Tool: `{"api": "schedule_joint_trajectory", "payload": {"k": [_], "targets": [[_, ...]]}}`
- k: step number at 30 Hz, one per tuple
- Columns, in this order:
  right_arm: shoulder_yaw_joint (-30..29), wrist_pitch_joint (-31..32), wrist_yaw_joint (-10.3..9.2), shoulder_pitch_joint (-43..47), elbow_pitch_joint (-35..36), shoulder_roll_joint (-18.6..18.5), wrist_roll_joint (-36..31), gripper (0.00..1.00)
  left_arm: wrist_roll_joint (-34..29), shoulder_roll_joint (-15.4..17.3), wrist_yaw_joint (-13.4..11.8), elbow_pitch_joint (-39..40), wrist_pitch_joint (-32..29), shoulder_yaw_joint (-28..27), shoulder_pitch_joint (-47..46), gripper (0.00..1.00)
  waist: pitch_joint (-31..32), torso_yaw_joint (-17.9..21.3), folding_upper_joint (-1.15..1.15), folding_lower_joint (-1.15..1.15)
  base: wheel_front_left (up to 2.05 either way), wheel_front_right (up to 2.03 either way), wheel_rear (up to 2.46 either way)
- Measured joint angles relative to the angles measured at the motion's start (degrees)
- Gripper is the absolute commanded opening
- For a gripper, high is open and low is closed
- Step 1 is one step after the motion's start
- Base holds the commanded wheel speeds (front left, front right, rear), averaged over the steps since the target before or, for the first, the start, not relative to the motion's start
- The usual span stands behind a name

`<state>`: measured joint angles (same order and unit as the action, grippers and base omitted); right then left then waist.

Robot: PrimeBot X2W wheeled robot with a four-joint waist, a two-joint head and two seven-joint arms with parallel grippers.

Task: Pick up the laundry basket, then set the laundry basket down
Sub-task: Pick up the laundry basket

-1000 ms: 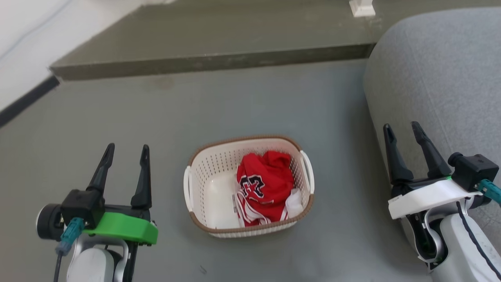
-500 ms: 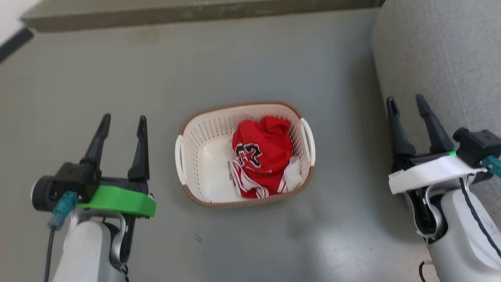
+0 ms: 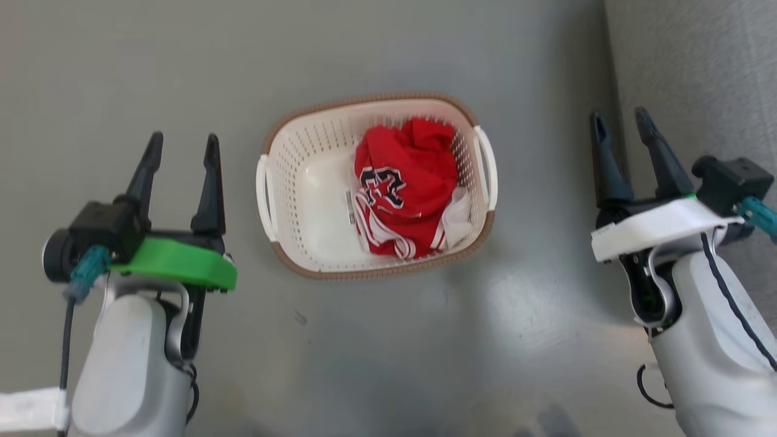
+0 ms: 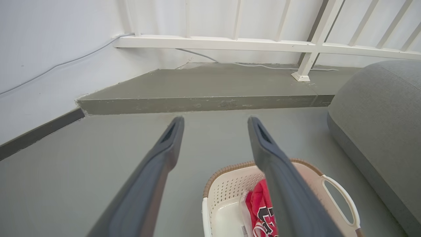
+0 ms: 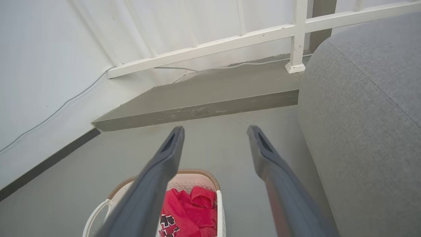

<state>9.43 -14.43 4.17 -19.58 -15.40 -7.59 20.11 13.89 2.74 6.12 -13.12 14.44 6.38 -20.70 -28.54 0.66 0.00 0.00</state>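
Observation:
The laundry basket (image 3: 303, 200), cream-white with a brown rim and white side handles, rests on the grey floor in the middle of the head view. A crumpled red jersey (image 3: 403, 182) lies in its right half. My left gripper (image 3: 181, 141) stands open to the basket's left, apart from it. My right gripper (image 3: 620, 118) stands open to the basket's right, also apart, with nothing between its fingers. The left wrist view catches the laundry basket (image 4: 230, 194) low and right of the left gripper (image 4: 215, 121). Below the right gripper (image 5: 215, 131), the right wrist view has the laundry basket (image 5: 197, 179) too.
A large grey cushioned seat (image 3: 698, 73) rises just right of my right gripper. Ahead, a raised grey step (image 4: 204, 103) runs across the floor, with a white railing (image 4: 230, 42) and a wall behind it. Open grey floor (image 3: 388, 352) lies around the basket.
The head camera has tilted down, so the step has left the top of the view and the basket sits higher in it. Both grippers stay open beside the basket.

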Motion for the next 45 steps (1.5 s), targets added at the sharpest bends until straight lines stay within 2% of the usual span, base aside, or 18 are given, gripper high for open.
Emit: {"api": "schedule_joint_trajectory", "payload": {"k": [23,34,45], "targets": [[2.79,0.96,1.37,-17.88,-16.79,0.74,-0.43,1.0,2.05,-0.31,0.79,-18.26,-0.29,3.22,-18.72,1.0,-16.88,-1.19,0.0,0.0,0.0,0.0,0.0],[4.91,2.47,1.88,-24.87,-23.66,1.83,-0.4,1.0,2.57,-0.41,1.01,-25.15,-1.0,5.53,-24.69,1.0,-22.53,-1.49,0.0,0.0,0.0,0.0,0.0],[7.62,4.39,2.36,-30.63,-31.56,2.6,-0.33,1.0,6.17,-1.1,1.2,-32.48,-5.47,10.44,-29.85,1.0,-27.7,-1.86,0.0,0.0,0.0,0.0,0.0]]}}
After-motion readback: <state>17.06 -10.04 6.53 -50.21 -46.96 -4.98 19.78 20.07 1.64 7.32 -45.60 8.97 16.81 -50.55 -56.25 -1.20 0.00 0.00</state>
